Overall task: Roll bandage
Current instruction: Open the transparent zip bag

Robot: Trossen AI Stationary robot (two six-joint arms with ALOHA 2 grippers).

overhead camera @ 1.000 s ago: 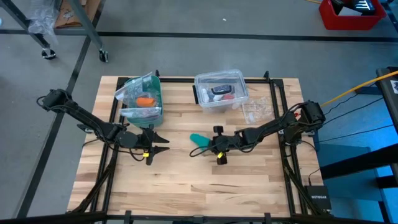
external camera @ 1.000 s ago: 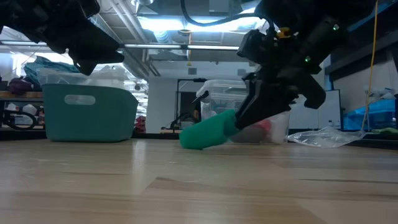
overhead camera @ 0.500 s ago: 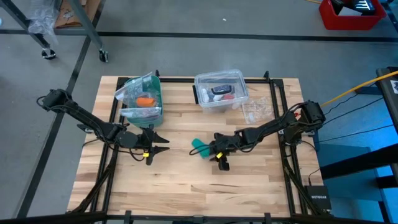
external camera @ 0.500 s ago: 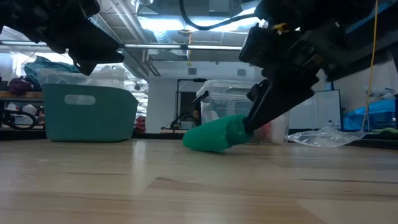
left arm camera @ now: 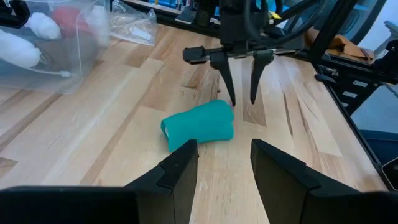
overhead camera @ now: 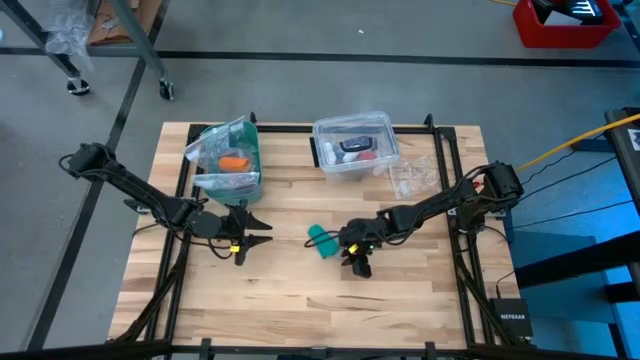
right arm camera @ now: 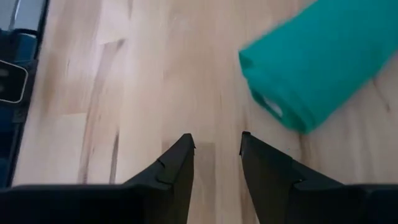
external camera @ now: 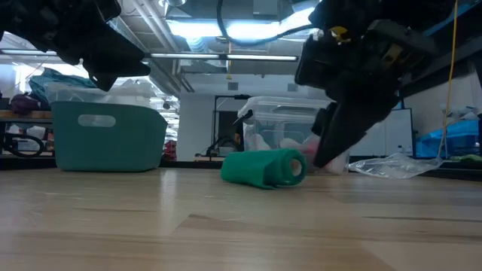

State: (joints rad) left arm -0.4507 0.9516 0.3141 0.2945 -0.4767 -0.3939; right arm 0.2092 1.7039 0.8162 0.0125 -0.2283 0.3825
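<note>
The teal bandage (overhead camera: 320, 238) is a short rolled cylinder lying on its side on the wood table near the middle; it also shows in the low view (external camera: 263, 167) and the left wrist view (left arm camera: 199, 124). My right gripper (left arm camera: 242, 101) is open, pointing down, with its tips just beside the roll's right end and touching nothing; in its own wrist view (right arm camera: 217, 140) the roll (right arm camera: 311, 68) lies off to one side. My left gripper (overhead camera: 255, 232) is open and empty, to the left of the roll, facing it.
A teal bin (overhead camera: 228, 160) holding an orange item stands at the back left. A clear plastic box (overhead camera: 355, 145) stands at the back middle, with crumpled clear plastic (overhead camera: 415, 178) to its right. Black frame rails run along the table's left and right sides.
My right gripper had the roll by its right end, tilted with that end raised. It moved a little toward the near edge, lowered the roll and let go. The roll now lies flat on the table, clear of the fingers.
</note>
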